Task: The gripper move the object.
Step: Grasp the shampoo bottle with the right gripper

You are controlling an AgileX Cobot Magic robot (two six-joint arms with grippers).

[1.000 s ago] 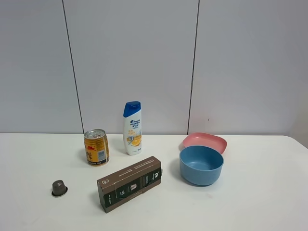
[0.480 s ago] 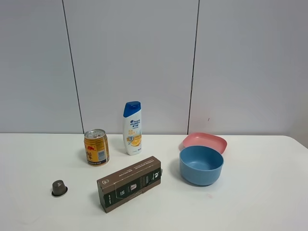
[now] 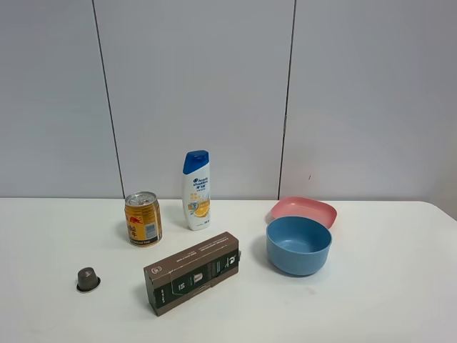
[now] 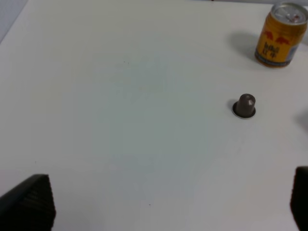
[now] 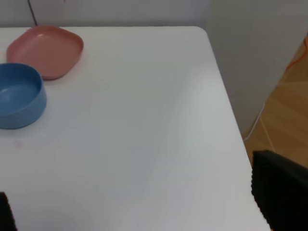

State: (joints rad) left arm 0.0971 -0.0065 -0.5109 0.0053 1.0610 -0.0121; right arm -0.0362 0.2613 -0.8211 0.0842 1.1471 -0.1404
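The white shampoo bottle [image 3: 196, 190] with a blue cap and yellow-orange label stands upright at the back of the white table [image 3: 378, 300], near the wall. Neither arm shows in the exterior high view. In the left wrist view my left gripper [image 4: 163, 204] is open and empty, with its fingertips [image 4: 29, 204] at the frame's lower corners, above bare table. The bottle does not show there. In the right wrist view my right gripper [image 5: 139, 202] is open and empty over the table's right end, far from the bottle.
A gold-and-red can [image 3: 143, 219] stands left of the bottle and shows in the left wrist view [image 4: 280, 34]. A dark brown box [image 3: 193, 272] lies in front. A small brown capsule [image 3: 88, 279] sits at the left. A blue bowl [image 3: 298, 244] and pink plate [image 3: 304, 210] are at the right.
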